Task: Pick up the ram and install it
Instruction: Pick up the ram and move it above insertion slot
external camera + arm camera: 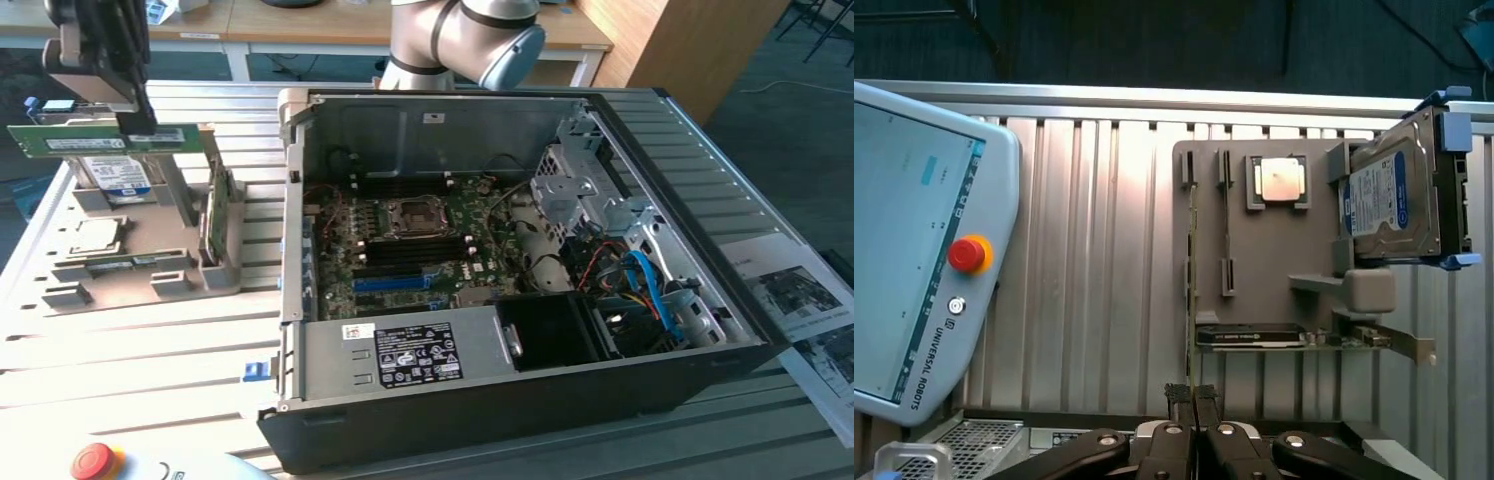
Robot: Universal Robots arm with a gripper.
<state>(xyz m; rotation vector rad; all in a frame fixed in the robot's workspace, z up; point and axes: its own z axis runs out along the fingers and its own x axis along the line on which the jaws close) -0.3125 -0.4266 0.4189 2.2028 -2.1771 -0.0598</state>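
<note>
Pick-up judged done: ram [114, 141] is gripped by the closed pincer [136, 129], held above the gray holder [147, 270] on the desk [134, 340]. Install prob. calls for edge-to-slot alignment over the mobo [427, 240].

The exterior camera is looking down from farther off, taking in the computer case [507, 400] beside the gripper [134, 128]. The wrist camera is facing straight down, closer. Both are sharing the gray holder [1274, 250] beneath the gripper.
</note>
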